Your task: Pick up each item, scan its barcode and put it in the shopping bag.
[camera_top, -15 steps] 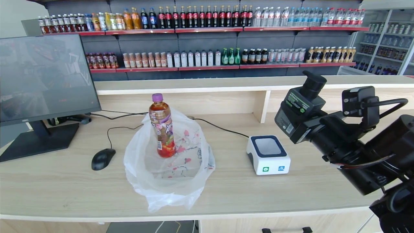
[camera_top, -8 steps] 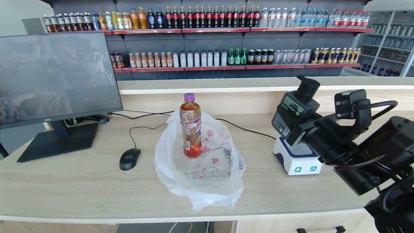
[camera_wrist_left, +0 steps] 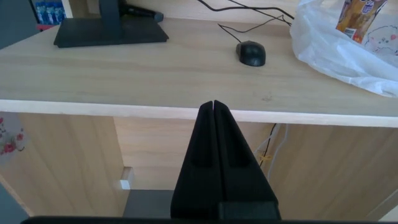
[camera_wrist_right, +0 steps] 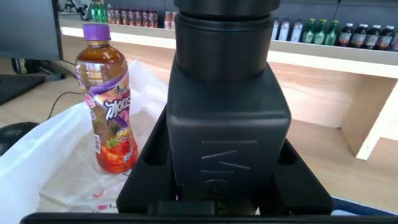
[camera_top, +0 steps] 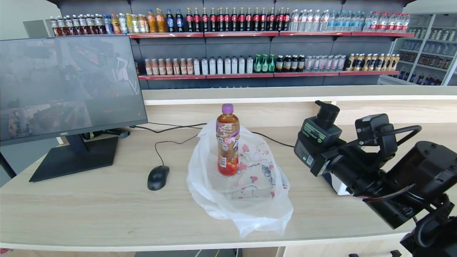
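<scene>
Wood-grain counter (camera_top: 89, 210), front strip bare: crinkled translucent bag (camera_top: 246, 200) at centre, tea bottle (camera_top: 227, 142) upright inside. At 3 o'clock, right gripper (camera_top: 330, 157) clamps a boxy black bottle (camera_top: 316, 134). Left gripper (camera_wrist_left: 213, 106) is pressed together higher than the counter top.

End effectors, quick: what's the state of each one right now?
Left end effector: closed, holding nothing.
Right end effector: closed on the black square-bodied plastic bottle with a round cap.
</scene>
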